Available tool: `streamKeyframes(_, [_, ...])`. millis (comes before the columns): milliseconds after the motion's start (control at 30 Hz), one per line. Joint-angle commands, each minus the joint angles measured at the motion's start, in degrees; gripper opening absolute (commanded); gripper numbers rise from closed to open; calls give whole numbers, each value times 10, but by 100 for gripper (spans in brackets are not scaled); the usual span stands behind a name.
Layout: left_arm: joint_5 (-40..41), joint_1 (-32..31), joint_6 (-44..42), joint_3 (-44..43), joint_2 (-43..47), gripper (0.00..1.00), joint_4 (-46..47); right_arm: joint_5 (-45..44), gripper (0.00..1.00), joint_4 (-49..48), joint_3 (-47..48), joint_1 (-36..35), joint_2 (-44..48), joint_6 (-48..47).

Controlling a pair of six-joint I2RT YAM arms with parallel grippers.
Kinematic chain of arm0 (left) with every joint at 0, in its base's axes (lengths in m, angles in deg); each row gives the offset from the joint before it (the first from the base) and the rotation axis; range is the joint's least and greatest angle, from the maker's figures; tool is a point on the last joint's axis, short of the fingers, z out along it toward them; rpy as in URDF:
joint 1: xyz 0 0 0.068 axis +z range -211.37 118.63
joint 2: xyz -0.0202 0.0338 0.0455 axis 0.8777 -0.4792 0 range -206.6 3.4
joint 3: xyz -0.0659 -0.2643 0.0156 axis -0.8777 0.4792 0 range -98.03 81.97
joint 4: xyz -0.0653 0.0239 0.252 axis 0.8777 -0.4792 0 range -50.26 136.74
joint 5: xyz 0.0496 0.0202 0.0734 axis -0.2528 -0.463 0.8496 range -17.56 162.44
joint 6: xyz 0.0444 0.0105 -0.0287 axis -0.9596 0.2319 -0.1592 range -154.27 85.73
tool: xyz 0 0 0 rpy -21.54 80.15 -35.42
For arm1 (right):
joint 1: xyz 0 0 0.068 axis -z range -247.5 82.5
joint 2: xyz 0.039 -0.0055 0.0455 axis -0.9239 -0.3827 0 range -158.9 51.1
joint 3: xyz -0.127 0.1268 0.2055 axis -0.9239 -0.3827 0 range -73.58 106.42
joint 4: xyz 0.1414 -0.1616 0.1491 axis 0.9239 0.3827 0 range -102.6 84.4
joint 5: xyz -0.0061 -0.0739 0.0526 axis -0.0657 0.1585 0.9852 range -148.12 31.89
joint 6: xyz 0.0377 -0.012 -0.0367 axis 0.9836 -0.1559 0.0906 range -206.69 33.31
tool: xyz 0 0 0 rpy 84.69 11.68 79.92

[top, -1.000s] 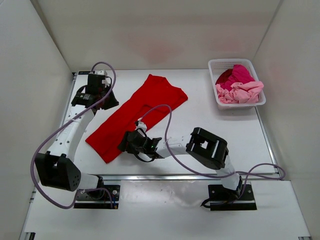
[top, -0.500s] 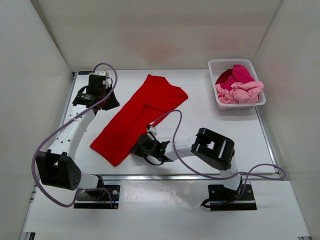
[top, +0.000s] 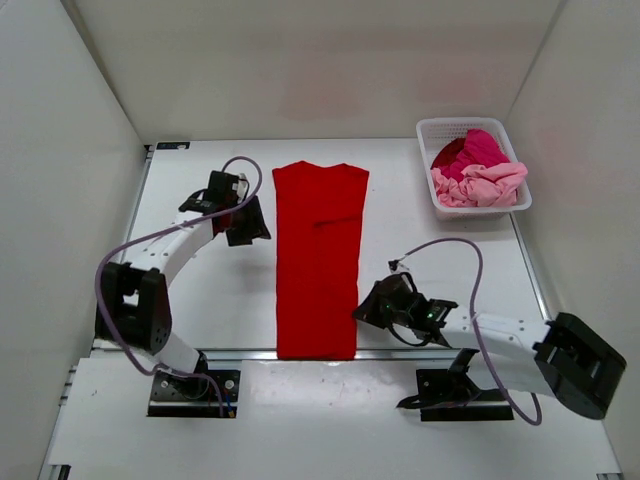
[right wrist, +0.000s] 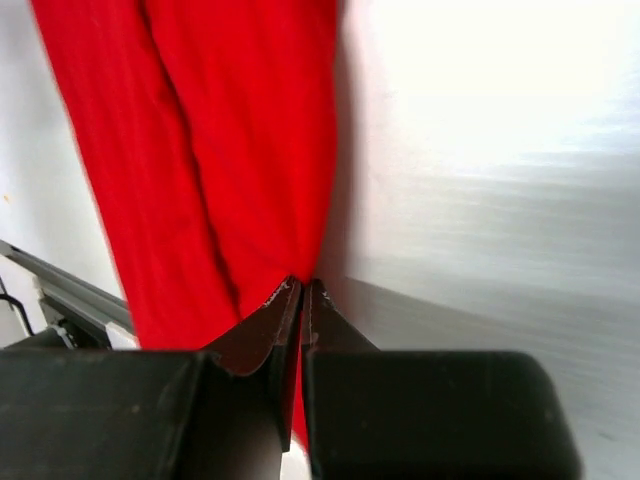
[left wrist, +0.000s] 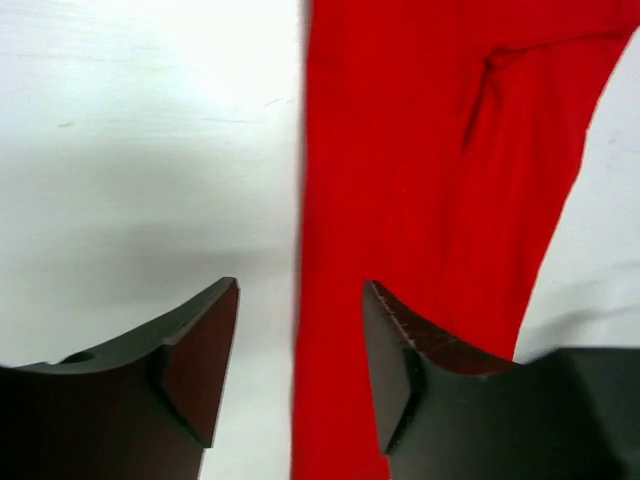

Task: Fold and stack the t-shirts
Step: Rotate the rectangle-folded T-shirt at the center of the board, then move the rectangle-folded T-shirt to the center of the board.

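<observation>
T-shirt (top: 318,260) lies lengthwise near-to-far; your left gripper (top: 256,222), jaws apart, flanks far end; right gripper (top: 364,310), jaws together, nearer hem.

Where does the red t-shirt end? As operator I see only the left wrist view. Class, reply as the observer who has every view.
Observer: In the top view, the red t-shirt is a long narrow strip running from the far side of the table to its near edge.
Operator: Where is the right end effector?
Observer: The right end effector sits at the shirt's right edge, towards the near end, with its jaws shut. I cannot tell whether they pinch any cloth.
Operator: Are there other shirts about?
Observer: Yes, magenta and pale pink shirts lie heaped in a white basket at the far right corner.
</observation>
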Motion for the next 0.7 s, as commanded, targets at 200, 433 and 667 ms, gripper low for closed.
streamKeyframes(200, [-118,-11,28,1,-48,62,95,61,48,189,21,85,157,-110])
streamKeyframes(433, [-125,21,11,69,-1,64,59,134,48,182,7,116,136,-152])
streamKeyframes(667, [-113,-8,71,-45,-139,68,137,165,46,198,54,147,110,-193])
